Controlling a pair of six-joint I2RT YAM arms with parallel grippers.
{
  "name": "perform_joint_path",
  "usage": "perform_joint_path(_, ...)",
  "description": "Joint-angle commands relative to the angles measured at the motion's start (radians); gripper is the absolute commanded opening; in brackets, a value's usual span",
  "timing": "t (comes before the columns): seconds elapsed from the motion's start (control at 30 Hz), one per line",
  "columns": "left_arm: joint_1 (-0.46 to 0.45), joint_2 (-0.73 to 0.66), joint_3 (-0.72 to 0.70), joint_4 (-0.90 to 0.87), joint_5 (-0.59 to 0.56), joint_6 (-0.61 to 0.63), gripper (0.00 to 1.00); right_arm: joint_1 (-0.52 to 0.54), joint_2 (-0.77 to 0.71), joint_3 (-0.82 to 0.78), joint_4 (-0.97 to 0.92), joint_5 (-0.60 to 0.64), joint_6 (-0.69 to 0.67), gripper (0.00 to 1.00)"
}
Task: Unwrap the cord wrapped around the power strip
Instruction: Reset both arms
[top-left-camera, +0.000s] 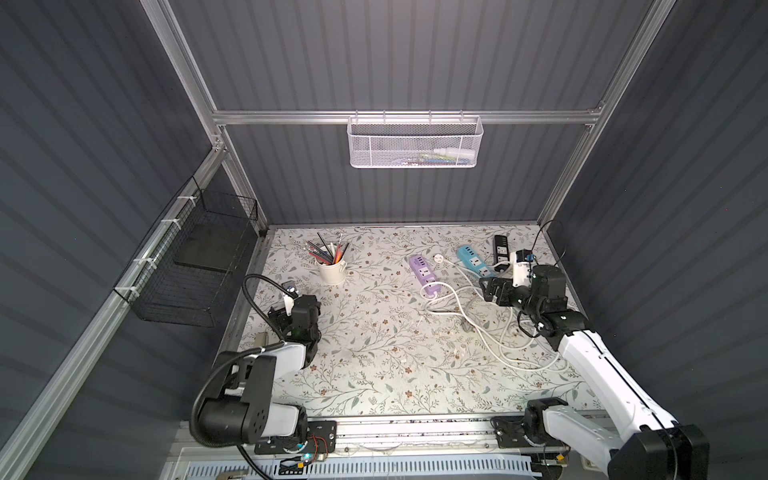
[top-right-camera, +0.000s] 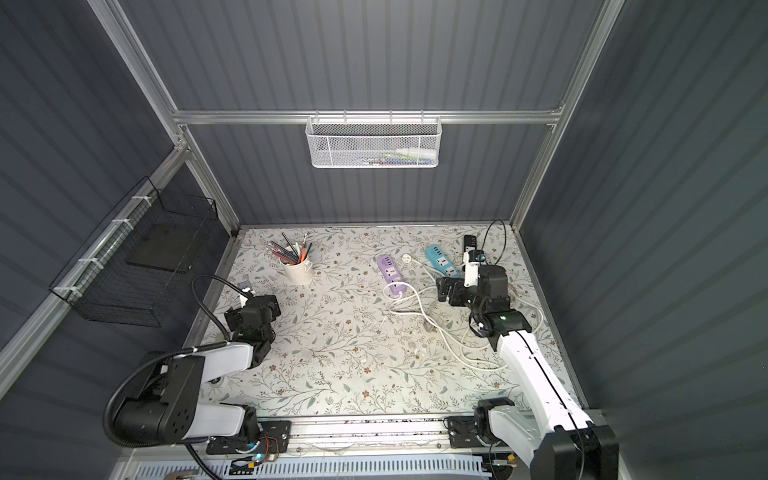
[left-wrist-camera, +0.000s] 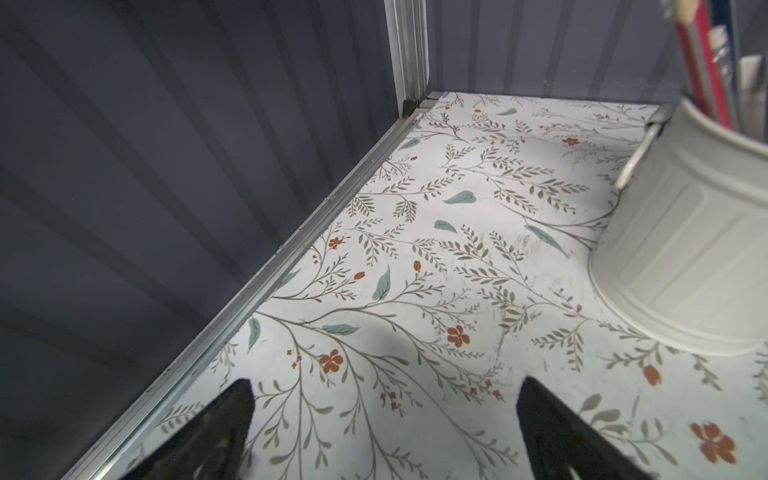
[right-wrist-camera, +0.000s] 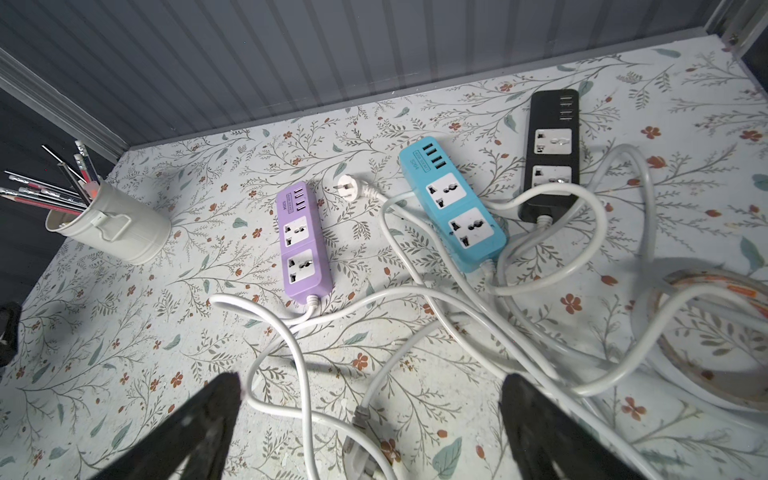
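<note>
Counter (top-left-camera: 374, 357), floral covering, walls on three sides.

Three strips lie flat, sockets up, in a row toward the far right corner: purple power strip (right-wrist-camera: 305, 245), blue power strip (right-wrist-camera: 455, 210) and black power strip (right-wrist-camera: 550, 149). The black one is nearest the right wall. Both top views show the same order.

White cords (right-wrist-camera: 419, 297) sprawl loose over the counter on the near side of the strips, looping and crossing one another. Each strip's cord leaves from its near end. One loop lies across the top of the black power strip, close to that end; cannot tell whether it passes underneath. A white plug (right-wrist-camera: 347, 185) rests between the purple and blue strips, toward their far ends.

Right fingers (right-wrist-camera: 195, 436) are spread wide apart and hold nothing. They are poised over the cord tangle. In a top view the right arm reaches in close to the near end of the blue strip.

Left fingers (left-wrist-camera: 216, 440) are likewise wide apart and hold nothing. They sit low over bare counter by the left wall, well apart from the strips, with the pencil cup (left-wrist-camera: 685, 257) near.

A clear tape roll (right-wrist-camera: 715, 332) lies flat at the right of the tangle, with a cord running across it.

A white mesh basket (top-left-camera: 413, 143) hangs on the back rail. A black wire basket (top-left-camera: 187, 266) hangs on the left wall.
</note>
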Motion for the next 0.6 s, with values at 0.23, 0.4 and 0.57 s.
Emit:
perform_joint_path(0.23, 0.046, 0.244, -0.009, 0.436, 0.305, 0.107, 1.00, -0.034, -0.015, -0.059, 0.105, 0.029, 0.039, 0.99)
perform_joint_path(0.4, 0.045, 0.257, 0.074, 0.263, 0.416, 0.155, 1.00, -0.056, -0.033, -0.088, 0.133, 0.146, 0.040, 0.99)
perform_joint_path(0.57, 0.050, 0.249, 0.109, 0.192, 0.418, 0.143, 1.00, -0.079, -0.122, -0.232, 0.293, 0.402, 0.014, 0.99)
